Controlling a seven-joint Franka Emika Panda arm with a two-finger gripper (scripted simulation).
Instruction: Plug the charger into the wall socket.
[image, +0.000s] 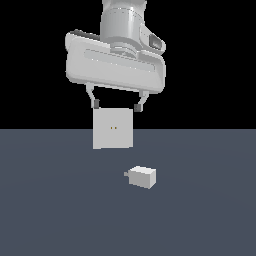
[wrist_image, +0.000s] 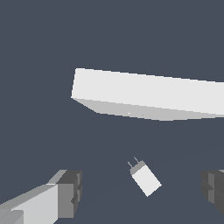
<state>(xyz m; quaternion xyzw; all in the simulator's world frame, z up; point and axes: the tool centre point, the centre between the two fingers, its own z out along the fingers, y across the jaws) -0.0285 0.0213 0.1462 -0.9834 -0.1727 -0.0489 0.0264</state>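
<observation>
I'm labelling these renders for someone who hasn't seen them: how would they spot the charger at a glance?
Start at the dark grey floor and find the upright off-white square plate, the wall socket, below the robot's open gripper. The charger lies on the floor nearer the camera and toward the exterior view's right, apart from the plate. It is the much smaller boxy block, with short grey prongs at one end.
</observation>
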